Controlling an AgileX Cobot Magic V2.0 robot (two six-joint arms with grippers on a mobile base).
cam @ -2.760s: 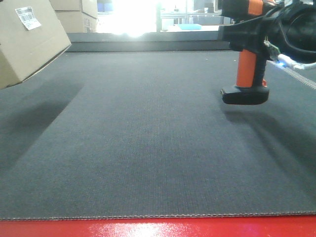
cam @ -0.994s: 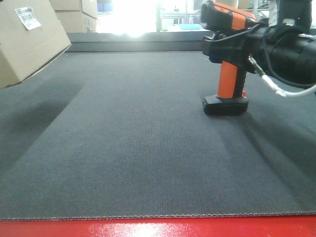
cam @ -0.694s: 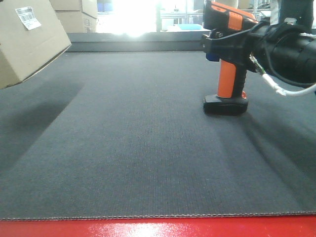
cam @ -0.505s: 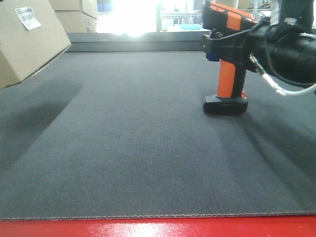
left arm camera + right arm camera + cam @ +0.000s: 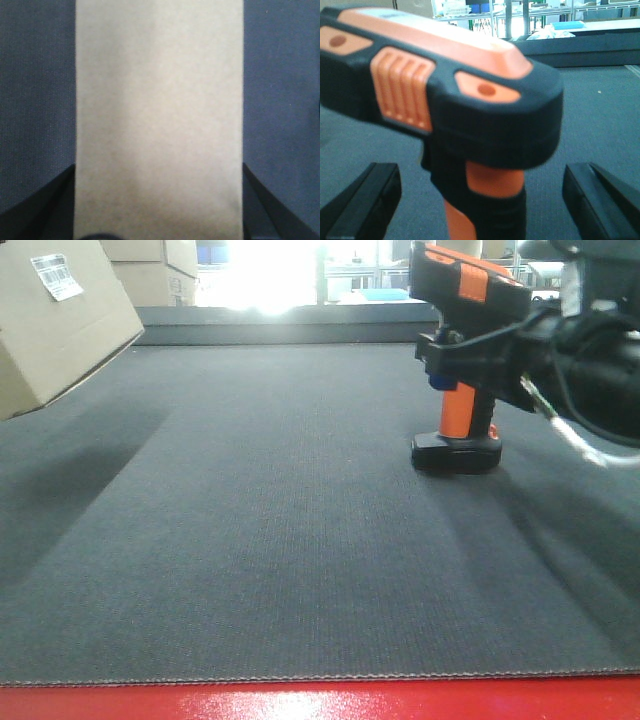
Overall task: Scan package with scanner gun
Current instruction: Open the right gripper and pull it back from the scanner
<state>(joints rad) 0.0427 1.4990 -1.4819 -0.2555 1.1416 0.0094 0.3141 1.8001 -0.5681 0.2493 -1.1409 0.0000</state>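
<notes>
Once the scanner gun (image 5: 458, 420) stood on the mat (image 5: 280, 540), the right gripper (image 5: 482, 195) spread clear of it; the left gripper (image 5: 160, 210) kept pinching the package (image 5: 50, 335), so scanning seemed done.

The scanner gun (image 5: 461, 420) stands on the mat (image 5: 280, 540), well right of the package (image 5: 60, 330).

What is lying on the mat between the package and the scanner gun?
Nothing. In the front-facing view, only bare dark grey mat stretches between the package at the left and the scanner gun standing at the right.
</notes>
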